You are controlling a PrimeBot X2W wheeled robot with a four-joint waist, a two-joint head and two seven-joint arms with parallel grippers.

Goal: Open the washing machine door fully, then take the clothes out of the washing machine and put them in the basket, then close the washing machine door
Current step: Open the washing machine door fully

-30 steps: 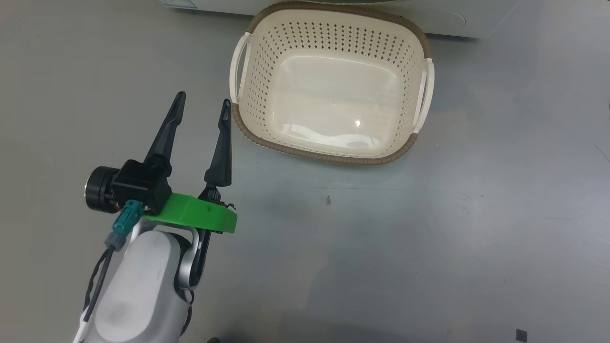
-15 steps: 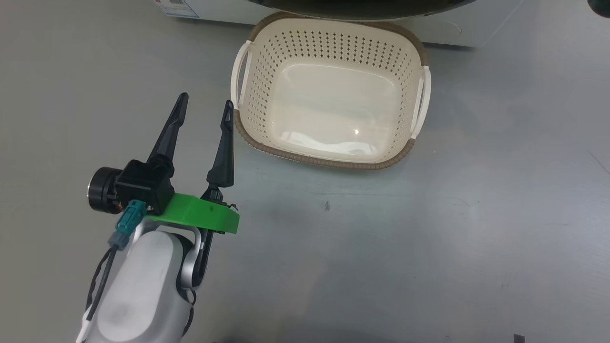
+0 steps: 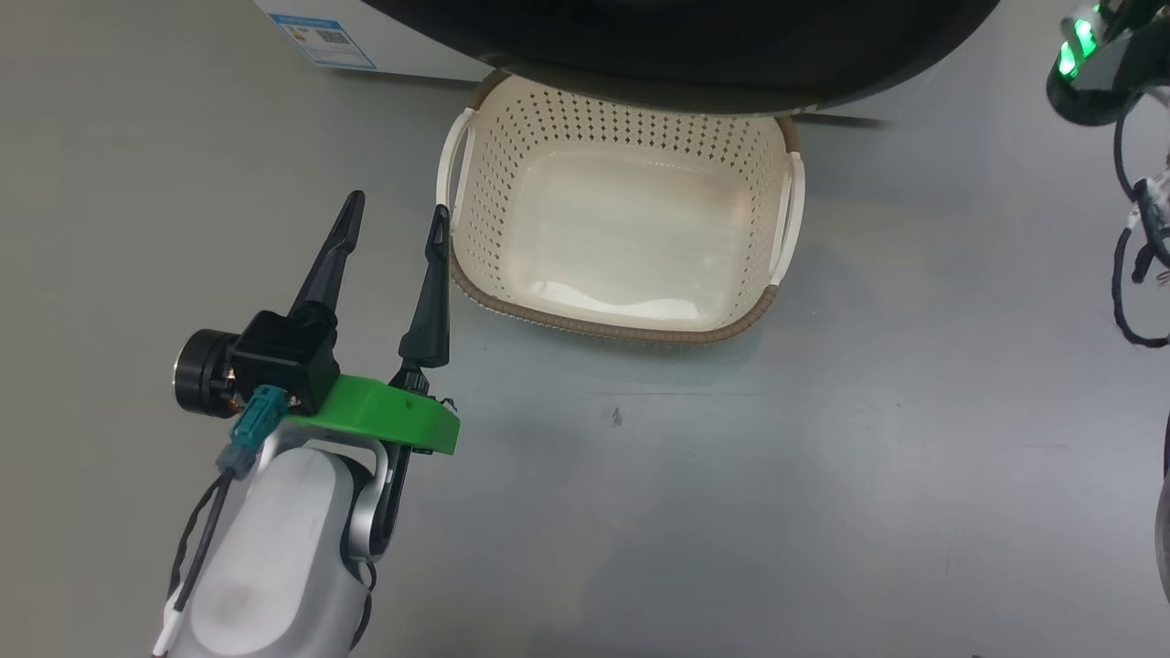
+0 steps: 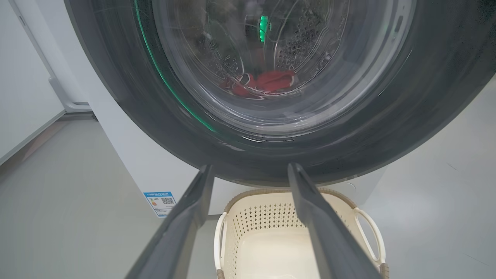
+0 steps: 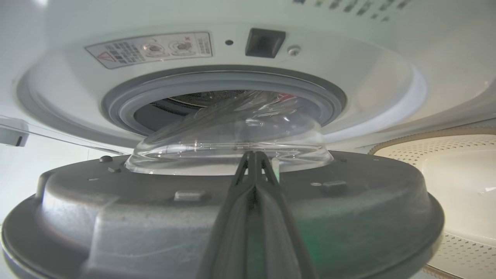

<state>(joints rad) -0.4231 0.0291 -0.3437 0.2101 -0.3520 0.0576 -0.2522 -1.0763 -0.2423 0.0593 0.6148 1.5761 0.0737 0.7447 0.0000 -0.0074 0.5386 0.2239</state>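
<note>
Right gripper [image 5: 254,155]: fingers pressed together, empty, tips at the door's [image 5: 147,217] inner face, just below its glass bowl [image 5: 232,139]. Left gripper [image 3: 398,205]: spread, empty, low before the door's outer face. Door: ajar, overhanging the basket [image 3: 640,128]. Handling note: push on the solid grey moulding, not the bowl, and swing the door wide. Clothes [image 4: 267,81]: red, crumpled, soft-looking, low in the drum behind the door.

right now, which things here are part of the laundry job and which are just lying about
For the job: door, washing machine, red clothes, basket.
Just there: blue label, warning sticker, floor speck.
</note>
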